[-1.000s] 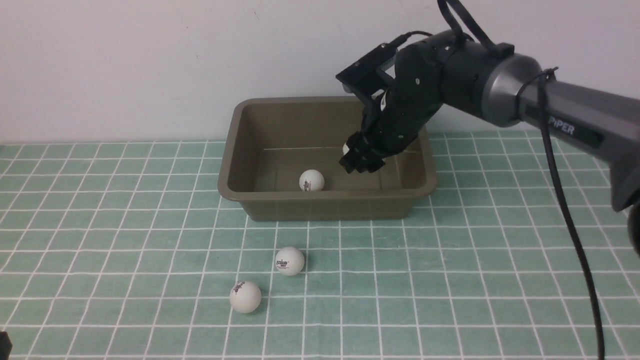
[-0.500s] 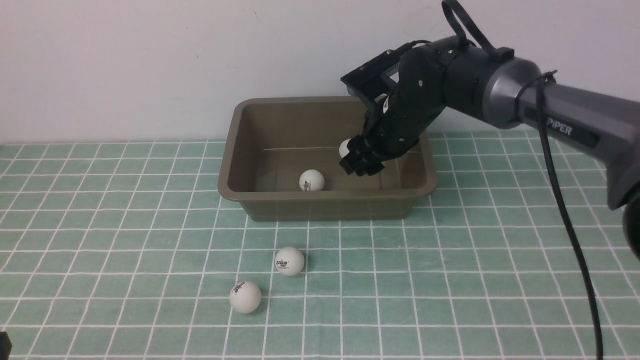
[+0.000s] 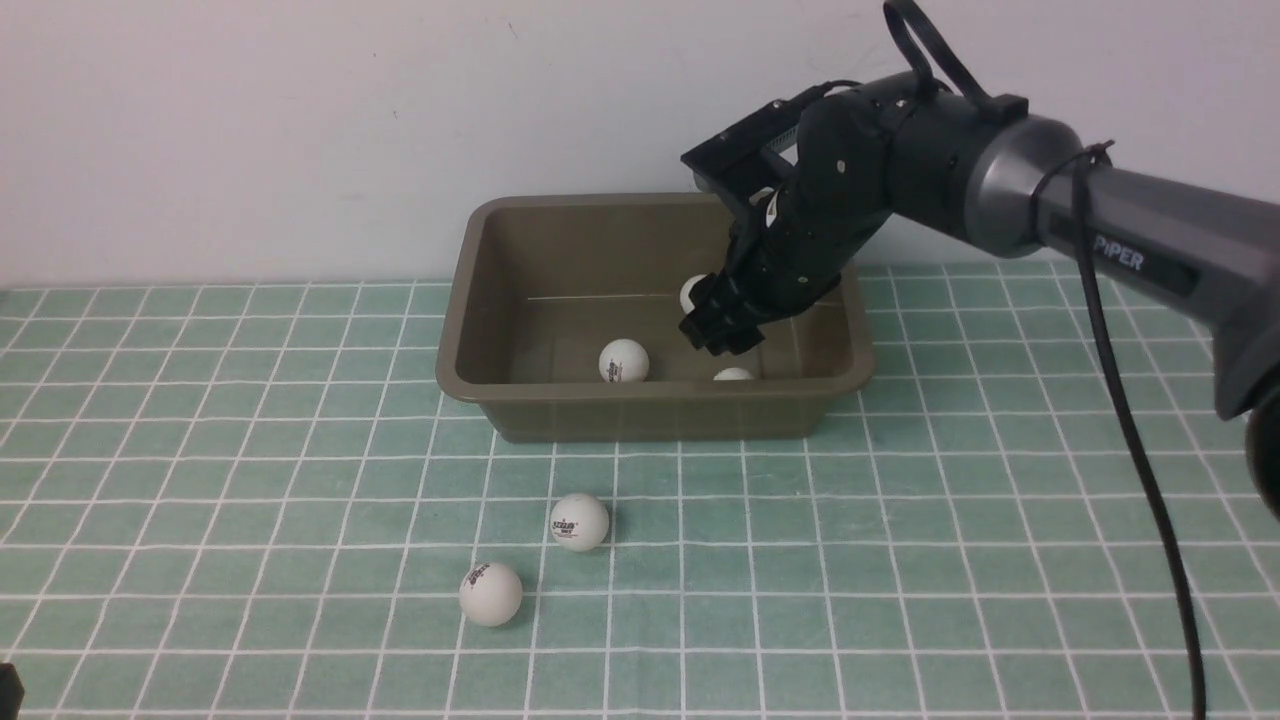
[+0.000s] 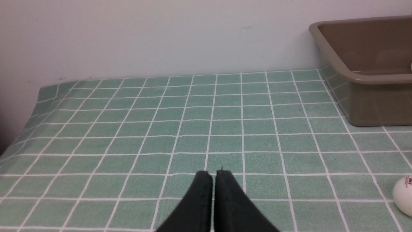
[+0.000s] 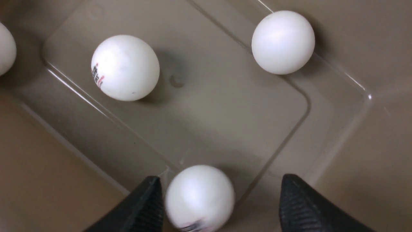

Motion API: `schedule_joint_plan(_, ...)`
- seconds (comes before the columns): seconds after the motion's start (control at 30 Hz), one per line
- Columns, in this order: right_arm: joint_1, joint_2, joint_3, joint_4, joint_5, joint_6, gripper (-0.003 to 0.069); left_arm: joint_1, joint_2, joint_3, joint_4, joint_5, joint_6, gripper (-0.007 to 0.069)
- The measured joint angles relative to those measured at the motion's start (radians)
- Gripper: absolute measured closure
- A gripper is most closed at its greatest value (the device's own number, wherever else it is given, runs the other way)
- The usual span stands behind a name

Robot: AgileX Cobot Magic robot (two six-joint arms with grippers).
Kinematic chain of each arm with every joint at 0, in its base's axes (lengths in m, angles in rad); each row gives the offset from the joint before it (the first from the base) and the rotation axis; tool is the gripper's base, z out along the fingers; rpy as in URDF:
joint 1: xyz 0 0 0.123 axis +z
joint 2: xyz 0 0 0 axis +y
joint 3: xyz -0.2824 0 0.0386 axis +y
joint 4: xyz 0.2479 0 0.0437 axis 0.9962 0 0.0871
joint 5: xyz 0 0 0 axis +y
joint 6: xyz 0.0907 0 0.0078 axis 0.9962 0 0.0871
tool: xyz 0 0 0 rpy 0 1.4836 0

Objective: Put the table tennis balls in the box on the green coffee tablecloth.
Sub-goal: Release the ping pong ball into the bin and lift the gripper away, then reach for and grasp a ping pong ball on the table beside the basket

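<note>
Left tool (image 4: 212, 174) is clenched on nothing, low over the green coffee tablecloth (image 3: 900, 560). Two table tennis balls lie on the cloth in front of the box (image 3: 650, 412): a near ball (image 3: 490, 593), then a far ball (image 3: 579, 521), close but apart. Right tool (image 3: 720, 335) hangs inside the box, released, fingers spread. A blurred ball (image 5: 199, 196) lies between them. Three other balls lie on the box floor.

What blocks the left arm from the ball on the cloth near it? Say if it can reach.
Probably yes: only bare tablecloth lies between the left gripper and that ball; its shut jaws must open first.
</note>
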Motion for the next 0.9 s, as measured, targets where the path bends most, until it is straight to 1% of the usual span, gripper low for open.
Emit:
schedule_joint_plan(0.2,0.000,0.000,0.000,0.000,0.006,0.000,0.0207,0.000,0.000,0.000,-0.004,0.000,-0.003,0.0629)
schedule_joint_plan(0.27,0.000,-0.012,0.000,-0.006,0.028,0.000,0.0216,0.000,0.000,0.000,-0.030,-0.009,-0.024,0.0629)
schedule_joint_plan(0.3,0.000,-0.033,-0.001,-0.022,0.052,0.000,0.0231,0.000,0.000,0.000,-0.059,-0.027,-0.044,0.0629)
schedule_joint_plan(0.4,0.000,-0.072,-0.024,-0.057,0.100,0.000,0.0287,0.000,0.000,0.000,-0.156,-0.107,-0.094,0.0629)
schedule_joint_plan(0.43,-0.004,-0.108,-0.043,-0.081,0.132,0.000,0.0338,0.000,0.000,0.000,-0.202,-0.146,-0.119,0.0629)
schedule_joint_plan(0.47,-0.006,-0.143,-0.061,-0.097,0.150,0.000,0.0382,0.000,0.000,0.000,-0.221,-0.161,-0.129,0.0629)
schedule_joint_plan(0.53,-0.012,-0.204,-0.078,-0.123,0.180,-0.001,0.0473,0.000,0.000,0.000,-0.314,-0.238,-0.170,0.0629)
schedule_joint_plan(0.57,-0.014,-0.217,-0.082,-0.129,0.188,-0.003,0.0483,0.000,0.000,0.000,-0.341,-0.255,-0.170,0.0629)
schedule_joint_plan(0.63,-0.027,-0.295,-0.088,-0.157,0.237,-0.016,0.0603,0.000,0.000,0.000,-0.436,-0.330,-0.177,0.0629)
schedule_joint_plan(0.67,-0.043,-0.333,-0.090,-0.168,0.264,-0.020,0.0637,0.000,0.000,0.000,-0.475,-0.364,-0.177,0.0629)
schedule_joint_plan(0.77,-0.088,-0.413,-0.090,-0.175,0.336,-0.023,0.0667,0.000,0.000,0.000,-0.535,-0.438,-0.177,0.0629)
schedule_joint_plan(0.9,-0.201,-0.525,-0.089,-0.157,0.358,-0.024,0.0673,0.000,0.000,0.000,-0.581,-0.562,-0.177,0.0629)
